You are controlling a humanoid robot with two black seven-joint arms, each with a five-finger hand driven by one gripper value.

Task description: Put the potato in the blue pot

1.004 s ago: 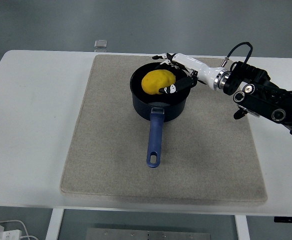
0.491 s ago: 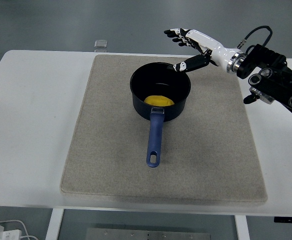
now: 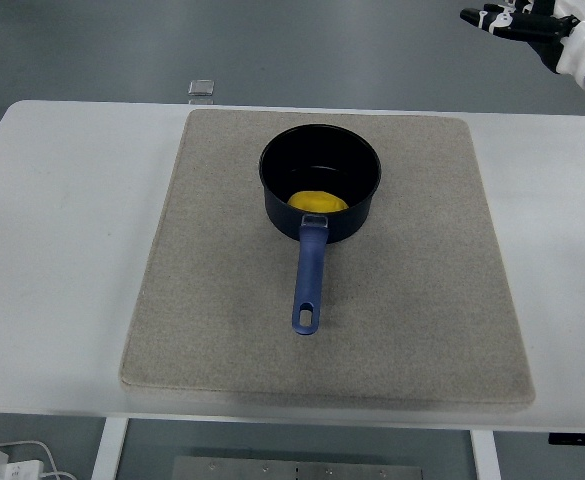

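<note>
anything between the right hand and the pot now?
No. In the head view only bare mat and table lie between the right hand, up at the top-right corner, and the pot holding the potato.

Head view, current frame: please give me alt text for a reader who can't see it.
A yellow potato lies inside a blue pot on a beige mat on a white table, the pot's handle pointing toward the near edge. The robot's right hand is at the top right corner, fingers spread and holding nothing.
</note>
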